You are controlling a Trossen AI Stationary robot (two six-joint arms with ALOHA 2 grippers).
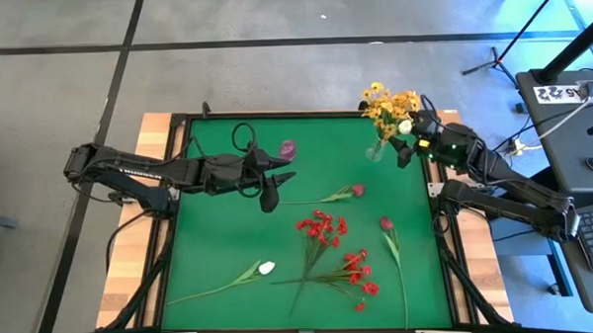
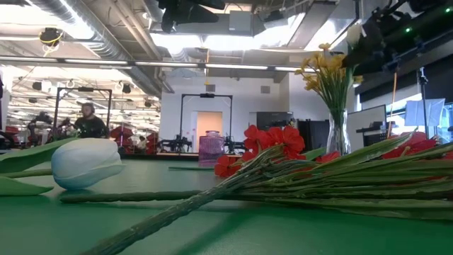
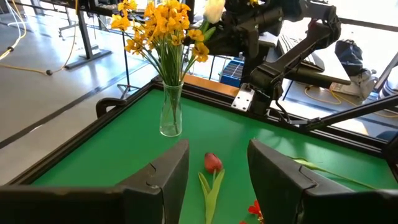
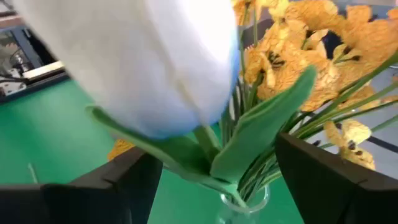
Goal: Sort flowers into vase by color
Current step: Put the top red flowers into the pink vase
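The right hand [image 1: 406,135] is up at the far right corner of the green worktop [image 1: 220,238], opening around a white tulip [image 4: 143,62] whose blossom fills the space just ahead of its fingers [image 4: 329,180] and whose green leaves and stem pass between them. Directly beyond that tulip, touching or nearly touching it, stands the glass vase [image 3: 171,112] packed with yellow-orange blossom sprays [image 1: 388,106]; from above, the hand sits just beside the bouquet, over the vase's mouth. The left hand [image 1: 270,192] hovers near the middle of the worktop's far half, released, its two fingers [image 3: 158,180] spread with nothing between them. Just ahead of it, pointing toward its opening, lies a dark pink-red tulip [image 1: 357,190] flat on the worktop, with the vase farther on past it. To the far side of the left hand rests a small purple vase [image 1: 288,148], apart from it. Nearer the front of the worktop, well away from both hands, lie the remaining flowers: a cluster of red blossom sprays [image 1: 323,228] with crossing stems, a second red spray [image 1: 360,273] beside it, another dark pink-red tulip [image 1: 386,224] toward the right hand's side, and a second white tulip [image 1: 266,268] toward the left hand's side. In the room beyond, a person [image 2: 88,122] is visible far off.
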